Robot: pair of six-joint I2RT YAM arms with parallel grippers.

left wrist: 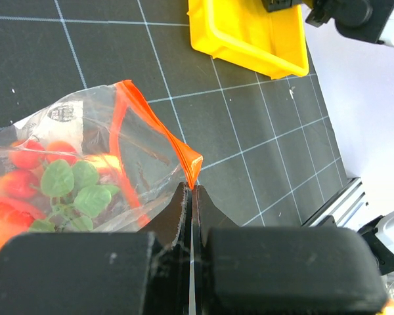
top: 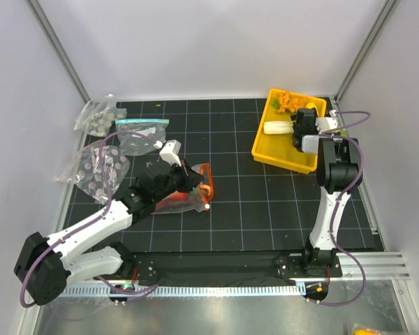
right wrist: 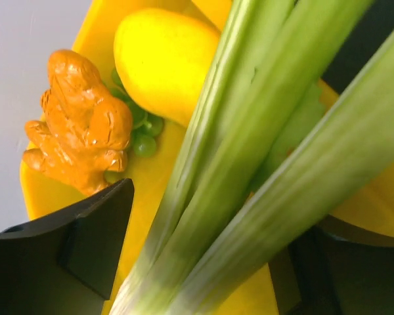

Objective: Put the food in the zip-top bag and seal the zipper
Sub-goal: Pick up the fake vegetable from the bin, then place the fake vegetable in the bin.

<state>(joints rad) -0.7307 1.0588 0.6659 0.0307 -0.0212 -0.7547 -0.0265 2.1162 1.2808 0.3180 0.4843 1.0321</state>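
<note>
Overhead, three spare clear bags (top: pixel 98 115) lie at the far left of the dark gridded table (top: pixel 251 209), well apart from the work. Just right of them, the left gripper (left wrist: pixel 190 195) has its fingers pressed together, pinching one corner of the zipper (left wrist: pixel 174 147), the orange-red strip. That pinch holds the zip-top bag (left wrist: pixel 85 125) on the table with its mouth gaping toward the right. Red tomatoes (left wrist: pixel 64 151) and a green leafy piece (left wrist: pixel 72 187) already sit inside.

Further right stands a yellow bin (top: pixel 283 162). The right gripper (top: pixel 304 132) reaches into it, one finger on either side of a long green leek (right wrist: pixel 249 144). They are not yet squeezing it. An orange knobbly piece (right wrist: pixel 79 125) and a yellow fruit (right wrist: pixel 164 59) lie beside the leek.

The step in hand looks like fetching the leek. To do it well, grip the stalk firmly and lift it straight clear of the bin wall. Then feed it in end-first while the left pinch keeps the mouth wide, since the leek is long and the plastic is floppy.
</note>
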